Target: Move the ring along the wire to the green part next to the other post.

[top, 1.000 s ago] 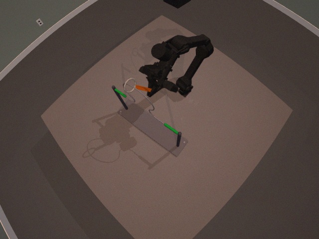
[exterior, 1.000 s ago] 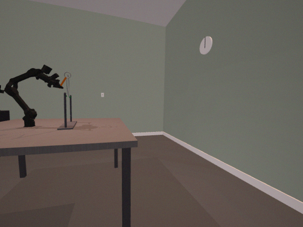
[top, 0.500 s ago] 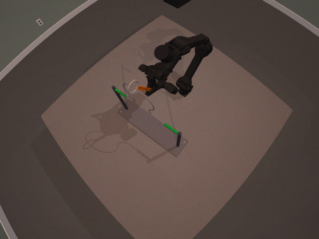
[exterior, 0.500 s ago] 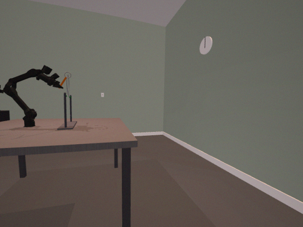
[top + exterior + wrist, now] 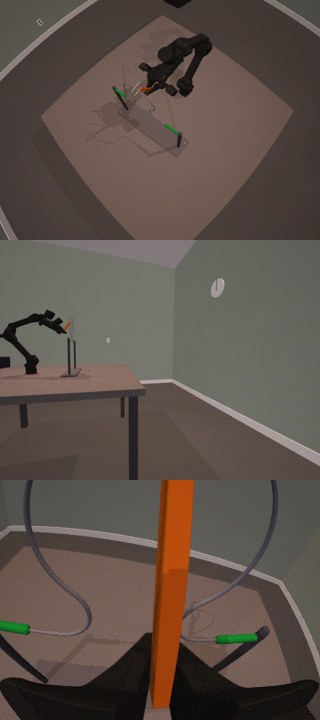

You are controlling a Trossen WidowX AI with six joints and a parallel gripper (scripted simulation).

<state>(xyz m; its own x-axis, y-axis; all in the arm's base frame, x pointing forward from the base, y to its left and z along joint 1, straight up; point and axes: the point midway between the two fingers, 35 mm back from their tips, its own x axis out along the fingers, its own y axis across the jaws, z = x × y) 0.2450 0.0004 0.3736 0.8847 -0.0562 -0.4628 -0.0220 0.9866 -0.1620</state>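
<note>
My gripper (image 5: 149, 90) (image 5: 62, 331) (image 5: 158, 639) is shut on the orange handle (image 5: 144, 89) (image 5: 66, 326) (image 5: 175, 560). The pale ring (image 5: 134, 87) (image 5: 71, 319) at the handle's end sits around the high loop of the thin grey wire (image 5: 150, 103) (image 5: 60, 580), well above the table. The ring is out of the wrist view. One green part (image 5: 120, 93) (image 5: 14, 627) lies next to the far post (image 5: 123, 100). The other green part (image 5: 171, 129) (image 5: 236, 638) lies next to the near post (image 5: 179, 139). I cannot tell whether the ring touches the wire.
The posts stand on a flat grey base plate (image 5: 144, 121) (image 5: 73, 373) on the brown table (image 5: 206, 155) (image 5: 77, 387). The arm's base (image 5: 185, 86) (image 5: 31, 367) stands behind the plate. A dark box (image 5: 177, 2) sits beyond the far table edge.
</note>
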